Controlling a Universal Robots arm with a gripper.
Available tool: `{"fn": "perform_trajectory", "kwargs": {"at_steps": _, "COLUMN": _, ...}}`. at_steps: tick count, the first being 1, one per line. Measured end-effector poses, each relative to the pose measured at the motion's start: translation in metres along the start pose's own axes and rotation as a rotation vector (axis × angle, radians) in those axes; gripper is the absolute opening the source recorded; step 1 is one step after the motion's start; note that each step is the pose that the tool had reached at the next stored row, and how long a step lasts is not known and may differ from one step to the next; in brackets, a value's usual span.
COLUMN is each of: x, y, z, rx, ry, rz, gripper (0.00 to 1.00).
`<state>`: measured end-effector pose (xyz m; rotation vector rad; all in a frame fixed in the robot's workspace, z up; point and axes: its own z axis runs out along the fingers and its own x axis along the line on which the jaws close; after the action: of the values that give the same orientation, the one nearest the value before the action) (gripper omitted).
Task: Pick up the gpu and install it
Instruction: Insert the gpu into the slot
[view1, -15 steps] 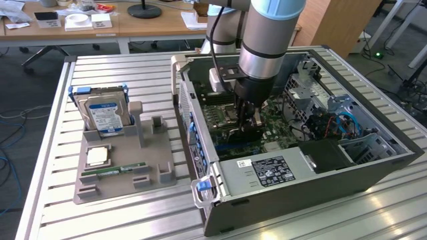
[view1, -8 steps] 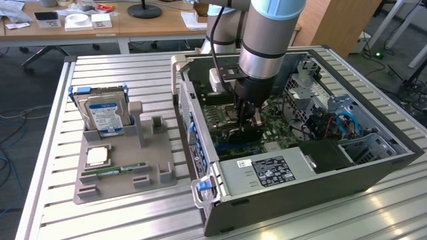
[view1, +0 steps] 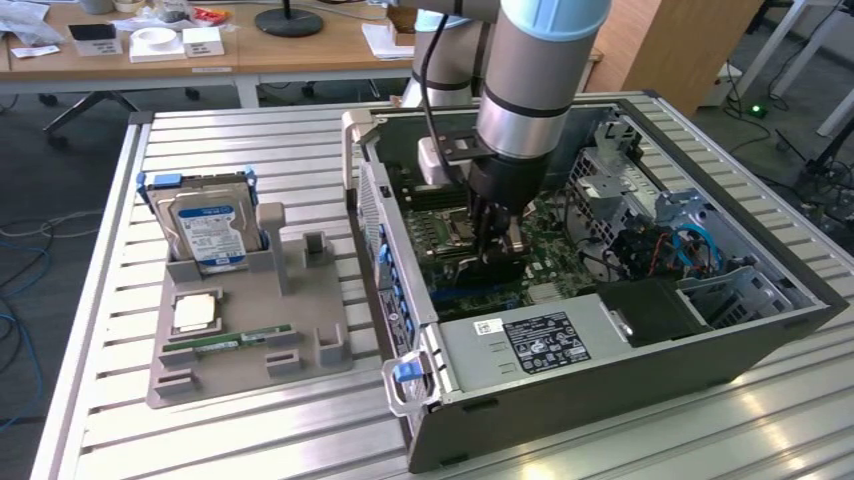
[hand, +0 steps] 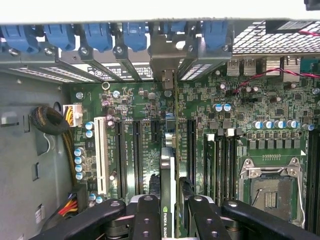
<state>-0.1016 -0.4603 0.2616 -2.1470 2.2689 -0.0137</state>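
Note:
The gpu (hand: 168, 170) is a slim dark card seen edge-on, standing upright over the green motherboard (hand: 235, 100) between the long black expansion slots (hand: 136, 150). Its silvery bracket (hand: 165, 55) reaches the case's rear slot openings. My gripper (hand: 168, 209) is shut on the card, one black finger (hand: 146, 215) on each side of its top edge. In the exterior view my gripper (view1: 491, 238) reaches down into the open computer case (view1: 641, 380), with the gpu (view1: 489, 265) dark beneath it against the motherboard (view1: 447, 215).
A grey holder tray (view1: 247, 370) on the exterior view's left carries a hard drive (view1: 207, 225), a processor chip (view1: 196, 312) and a green memory stick (view1: 240, 340). Inside the case are the power supply (view1: 534, 345), a processor socket (hand: 270, 187), blue slot latches (hand: 95, 35) and cable bundles (hand: 50, 120).

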Motion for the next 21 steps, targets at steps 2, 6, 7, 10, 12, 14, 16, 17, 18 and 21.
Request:
{"fn": "perform_trajectory", "kwargs": {"at_steps": 2, "x": 0.0, "y": 0.0004, "z": 0.0006, "rx": -0.0001, "ry": 0.0, "rz": -0.001, "gripper": 0.26}}
{"fn": "perform_trajectory", "kwargs": {"at_steps": 6, "x": 0.0, "y": 0.0005, "z": 0.0013, "rx": -0.0002, "ry": 0.0002, "rz": -0.002, "gripper": 0.26}}
{"fn": "perform_trajectory", "kwargs": {"at_steps": 7, "x": 0.0, "y": 0.0005, "z": 0.0013, "rx": -0.0002, "ry": 0.0001, "rz": -0.002, "gripper": 0.26}}
{"fn": "perform_trajectory", "kwargs": {"at_steps": 10, "x": 0.0, "y": 0.0006, "z": 0.0017, "rx": -0.0001, "ry": 0.0, "rz": -0.002, "gripper": 0.26}}
{"fn": "perform_trajectory", "kwargs": {"at_steps": 12, "x": 0.0, "y": 0.0005, "z": 0.0017, "rx": -0.0001, "ry": 0.0, "rz": -0.002, "gripper": 0.26}}
{"fn": "perform_trajectory", "kwargs": {"at_steps": 14, "x": 0.0, "y": 0.0006, "z": 0.0017, "rx": -0.0002, "ry": 0.0001, "rz": -0.002, "gripper": 0.26}}
{"fn": "perform_trajectory", "kwargs": {"at_steps": 16, "x": 0.0, "y": 0.0005, "z": 0.0018, "rx": -0.0001, "ry": 0.0, "rz": -0.002, "gripper": 0.26}}
{"fn": "perform_trajectory", "kwargs": {"at_steps": 17, "x": 0.0, "y": 0.0006, "z": 0.0019, "rx": -0.0002, "ry": 0.0001, "rz": 0.001, "gripper": 0.26}}
{"fn": "perform_trajectory", "kwargs": {"at_steps": 18, "x": 0.0001, "y": 0.0006, "z": 0.0019, "rx": -0.0002, "ry": 0.0002, "rz": 0.005, "gripper": 0.26}}
{"fn": "perform_trajectory", "kwargs": {"at_steps": 21, "x": 0.0, "y": 0.0006, "z": 0.002, "rx": -0.0001, "ry": 0.0003, "rz": 0.01, "gripper": 0.26}}
